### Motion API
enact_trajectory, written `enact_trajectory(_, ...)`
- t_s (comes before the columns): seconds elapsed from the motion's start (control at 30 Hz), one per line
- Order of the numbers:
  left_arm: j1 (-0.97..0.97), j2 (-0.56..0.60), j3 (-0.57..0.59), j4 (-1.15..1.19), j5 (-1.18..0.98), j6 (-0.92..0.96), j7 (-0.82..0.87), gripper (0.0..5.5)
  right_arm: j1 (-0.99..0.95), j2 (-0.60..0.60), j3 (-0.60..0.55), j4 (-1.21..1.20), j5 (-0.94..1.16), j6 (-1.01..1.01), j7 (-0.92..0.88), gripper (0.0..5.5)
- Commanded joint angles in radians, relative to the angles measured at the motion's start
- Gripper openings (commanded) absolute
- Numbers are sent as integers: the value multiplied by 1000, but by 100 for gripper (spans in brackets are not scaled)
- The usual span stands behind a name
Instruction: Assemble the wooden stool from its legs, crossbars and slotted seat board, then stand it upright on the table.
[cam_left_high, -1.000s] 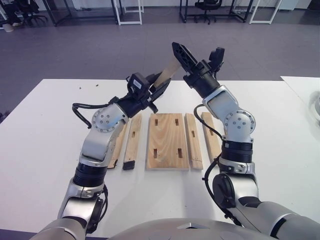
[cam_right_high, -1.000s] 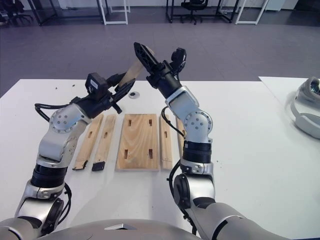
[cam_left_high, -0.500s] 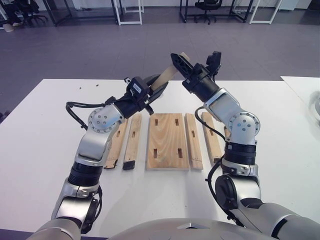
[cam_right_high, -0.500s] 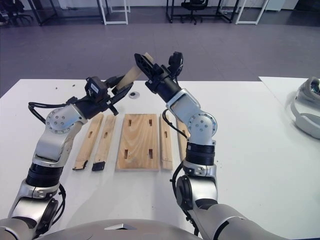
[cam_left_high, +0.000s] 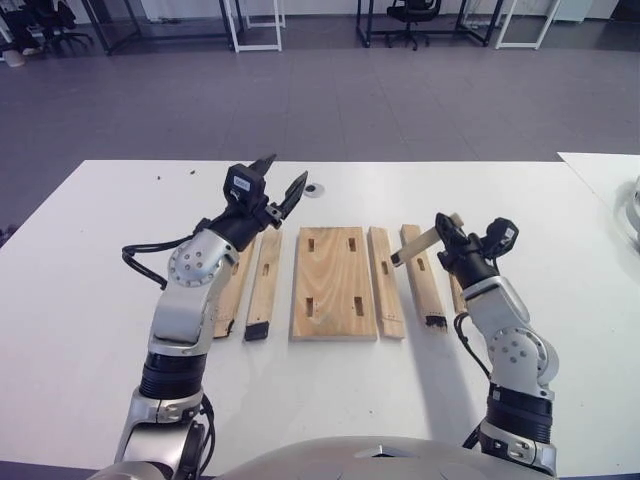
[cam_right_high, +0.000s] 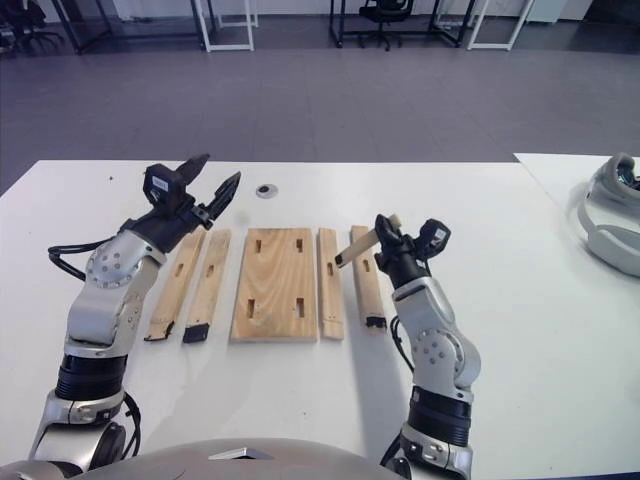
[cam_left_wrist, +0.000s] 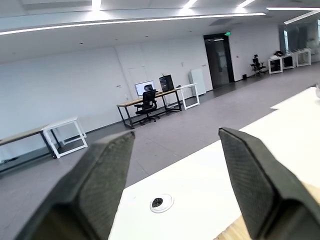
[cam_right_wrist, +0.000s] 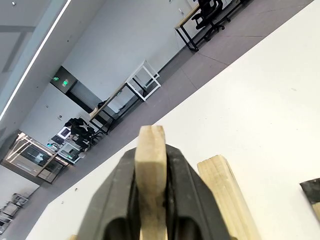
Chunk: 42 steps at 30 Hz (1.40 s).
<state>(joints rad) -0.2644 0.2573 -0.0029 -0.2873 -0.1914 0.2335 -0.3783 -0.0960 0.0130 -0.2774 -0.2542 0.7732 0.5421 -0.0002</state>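
The right gripper (cam_left_high: 447, 235) is clenched on a short crossbar (cam_left_high: 415, 245). It holds the bar tilted in the air over the right-hand legs (cam_left_high: 421, 275), which lie flat on the desk (cam_left_high: 90, 260) beside the seat board (cam_left_high: 335, 283). The grip sits near one end, so the free end could twist or slip out if it knocks a leg. The left gripper (cam_left_high: 281, 180) hangs released and empty above the left-hand legs (cam_left_high: 265, 285). With nothing bracing the loose parts, pressing the bar into a slot may skid them aside.
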Motion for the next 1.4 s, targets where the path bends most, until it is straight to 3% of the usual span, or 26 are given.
enact_trajectory(0.03,13,-14,-9,13,7,-1,17,310,-9,17,28,65,-47,-43,29,42)
enact_trajectory(0.23,31,-24,-26,7,19,1,23,310,16,18,66,130,-143,-95,33,42)
enact_trajectory(0.47,51,-10,-20,-5,24,5,32,310,116,-133,255,135,-423,-119,66,42)
enact_trajectory(0.73,70,17,-31,-32,46,17,31,310,191,-252,366,336,-600,-244,154,42)
enact_trajectory(1.03,87,22,-9,-50,40,48,37,310,154,-220,345,205,-535,-274,184,42)
enact_trajectory(1.07,88,19,-9,-47,42,45,40,310,135,-218,340,179,-527,-254,181,79)
enact_trajectory(1.4,106,2,-37,-15,92,-3,55,310,84,-276,328,19,-494,195,205,263)
